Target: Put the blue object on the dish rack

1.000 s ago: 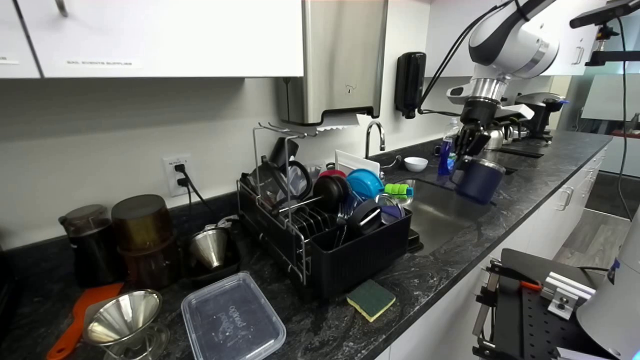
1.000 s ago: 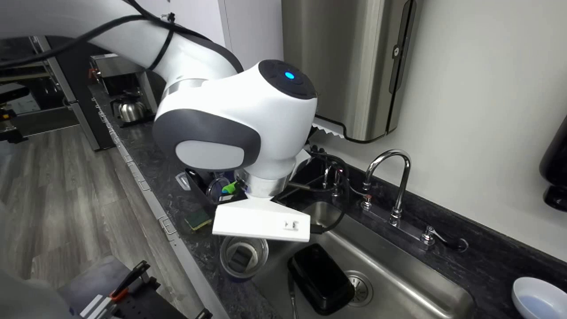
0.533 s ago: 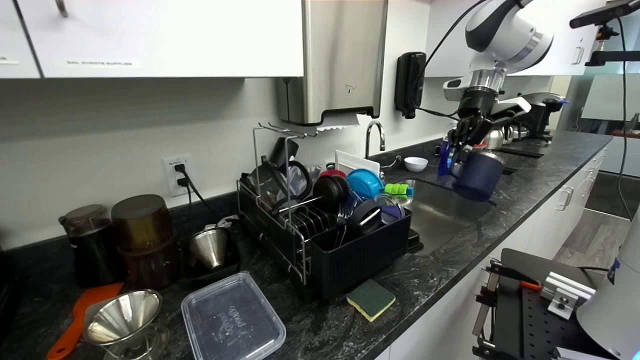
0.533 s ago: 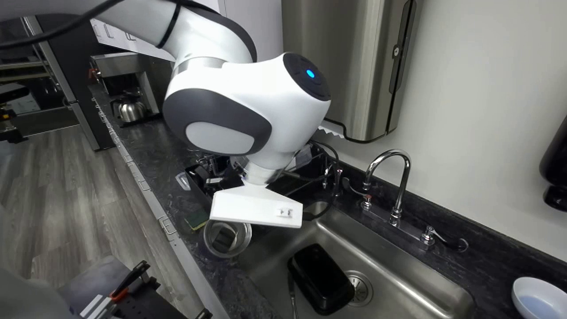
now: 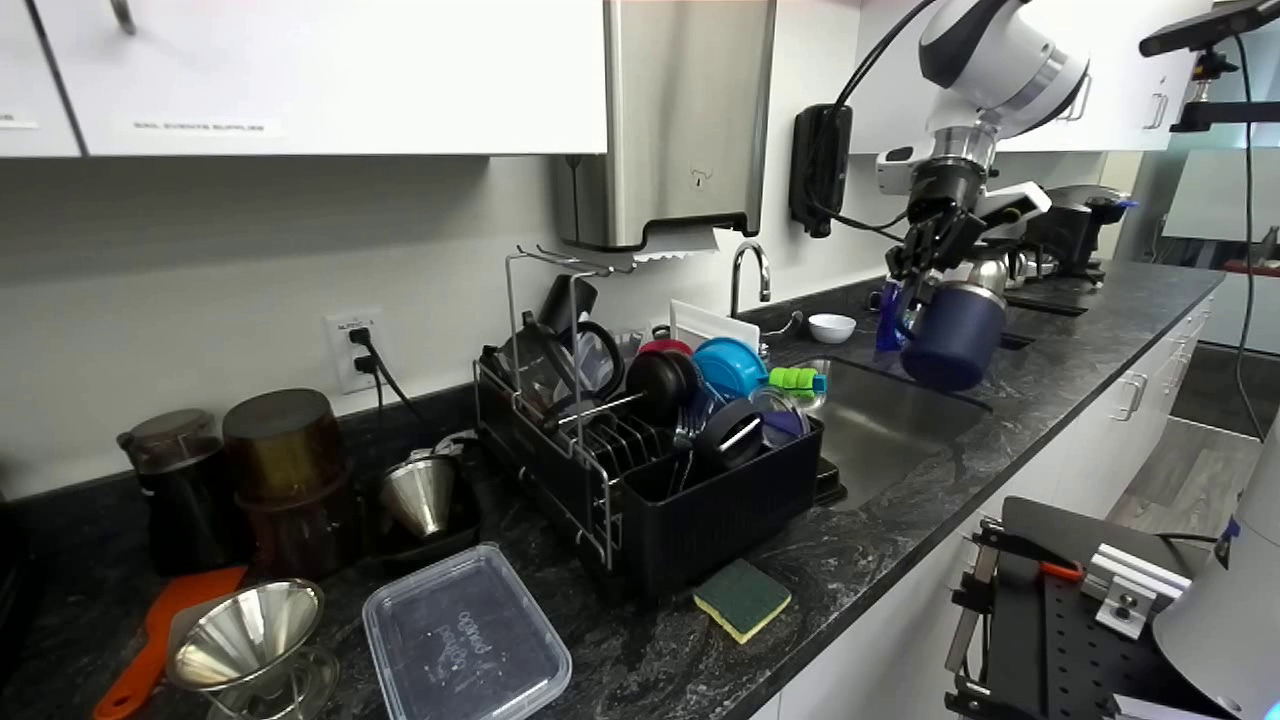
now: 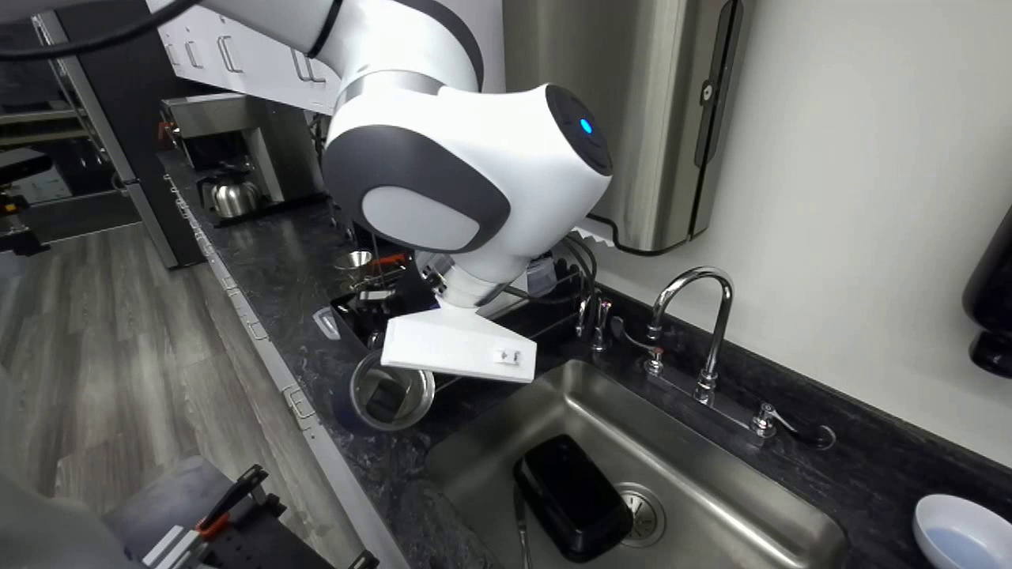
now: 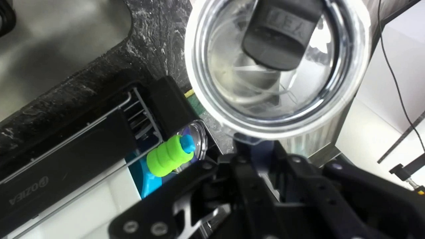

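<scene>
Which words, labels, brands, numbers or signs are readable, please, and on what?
"YETI", inverted: black slider on navy cylindrical cup.
Likely "OZIEA", inverted, beside circled mark: black wire dish rack.
"EVENTS SUPPLIES", first word blurred: white cabinet door.
Unreadable: white outlet plate, clear rectangular lid, leftmost label.

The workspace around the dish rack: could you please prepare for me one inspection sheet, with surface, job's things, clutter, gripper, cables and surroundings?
Surface: dark marbled counter around a steel sink.
Job's things: blue mug, lidded and tilted, held in the air; dish rack, crowded with dishes, on the counter.
Clutter: sponge and clear container near the rack; orange-handled tool farther along; black container in the sink.
Gripper: closed on the mug's handle.
Cables: black cables beside the arm; cords plugged into a wall outlet.
Surroundings: white cupboards, steel paper towel dispenser, faucet.
</scene>
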`<state>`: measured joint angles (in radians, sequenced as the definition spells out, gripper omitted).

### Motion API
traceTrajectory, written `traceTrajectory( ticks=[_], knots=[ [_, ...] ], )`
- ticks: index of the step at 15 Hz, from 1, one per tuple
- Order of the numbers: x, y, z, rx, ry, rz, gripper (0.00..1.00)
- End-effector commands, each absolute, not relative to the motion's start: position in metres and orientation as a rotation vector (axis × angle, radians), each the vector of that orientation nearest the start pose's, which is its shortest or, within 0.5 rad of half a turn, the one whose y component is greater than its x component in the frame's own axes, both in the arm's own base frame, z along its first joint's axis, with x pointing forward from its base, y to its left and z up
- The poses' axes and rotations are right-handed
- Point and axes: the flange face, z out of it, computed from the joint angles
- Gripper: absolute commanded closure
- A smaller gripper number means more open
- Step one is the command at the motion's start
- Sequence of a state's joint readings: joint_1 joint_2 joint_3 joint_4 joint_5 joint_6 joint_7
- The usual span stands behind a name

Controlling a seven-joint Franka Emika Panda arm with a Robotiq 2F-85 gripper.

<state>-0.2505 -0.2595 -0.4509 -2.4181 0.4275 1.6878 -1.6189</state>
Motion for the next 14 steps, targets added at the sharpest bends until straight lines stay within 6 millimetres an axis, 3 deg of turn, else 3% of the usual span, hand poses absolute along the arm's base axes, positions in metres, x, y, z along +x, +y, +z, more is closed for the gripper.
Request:
traceTrajectory(
  ticks=[1, 6, 7, 14],
  knots=[
    [0.346, -0.221, 0.383, -2.188, -0.981, -0.345, 0.96],
    [0.365, -0.207, 0.377, -2.234, -0.977, -0.320, 0.96],
    [0.357, -0.208, 0.376, -2.216, -0.985, -0.314, 0.83],
    [0.361, -0.206, 0.374, -2.228, -0.991, -0.308, 0.83]
  ],
)
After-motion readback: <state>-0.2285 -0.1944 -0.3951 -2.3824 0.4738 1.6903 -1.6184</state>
